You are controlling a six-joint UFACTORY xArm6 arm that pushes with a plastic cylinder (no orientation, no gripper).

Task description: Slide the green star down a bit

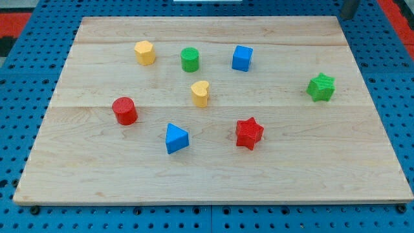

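Note:
The green star (321,87) lies on the wooden board (213,175) at the view's right, apart from the other blocks. A dark rod shows at the view's top right edge, just past the board's corner. My tip (347,17) is low over the table, just past the board's top right corner and well away from the green star, touching no block.
Other blocks on the board are a yellow hexagon (145,52), a green cylinder (190,59), a blue cube (242,58), a yellow heart (201,93), a red cylinder (125,110), a blue triangle (176,138) and a red star (249,133). Blue pegboard surrounds the board.

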